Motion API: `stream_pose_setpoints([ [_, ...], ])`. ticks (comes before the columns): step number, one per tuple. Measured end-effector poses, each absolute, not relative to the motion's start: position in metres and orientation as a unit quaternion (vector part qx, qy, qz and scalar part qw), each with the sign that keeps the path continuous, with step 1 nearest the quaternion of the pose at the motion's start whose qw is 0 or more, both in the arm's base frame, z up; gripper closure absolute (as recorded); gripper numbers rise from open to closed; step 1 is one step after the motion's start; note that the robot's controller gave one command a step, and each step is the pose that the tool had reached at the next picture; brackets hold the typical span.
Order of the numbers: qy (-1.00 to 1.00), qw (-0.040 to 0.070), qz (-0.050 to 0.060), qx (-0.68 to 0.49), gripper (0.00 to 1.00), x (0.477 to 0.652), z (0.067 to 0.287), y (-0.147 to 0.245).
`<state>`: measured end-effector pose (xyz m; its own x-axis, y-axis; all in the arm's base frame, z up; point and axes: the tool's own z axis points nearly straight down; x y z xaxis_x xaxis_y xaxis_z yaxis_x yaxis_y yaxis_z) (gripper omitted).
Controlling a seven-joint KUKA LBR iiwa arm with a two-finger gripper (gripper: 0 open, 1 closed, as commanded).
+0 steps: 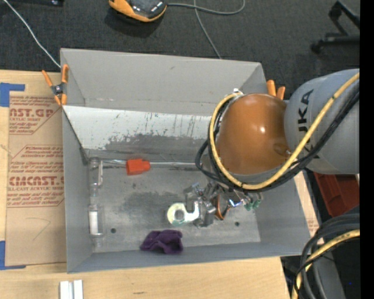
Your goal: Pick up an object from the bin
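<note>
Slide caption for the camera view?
Gripper at a pale ring on the bin floor; purple cloth and orange block nearby.

A robotics lab, by the look of it — a heavy grey industrial arm (327, 122) with maker's lettering, its wrist under an orange cover (251, 137) and looped with yellow and black cables (304, 157), hangs over a scuffed grey metal bin (163, 82). Around the rig is dark carpeted floor (87, 26), with thin white cables (204, 26) trailing across it, an orange-and-black device (138, 7), and the wheeled foot of an office chair (345, 26).
</note>
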<state>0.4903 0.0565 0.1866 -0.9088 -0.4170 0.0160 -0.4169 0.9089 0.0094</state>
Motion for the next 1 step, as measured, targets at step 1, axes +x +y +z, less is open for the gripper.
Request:
stream_pose_setpoints([
  [1,-0.982,0.001,-0.001,0.186,1.00,0.4977,0.2533,0.0156],
])
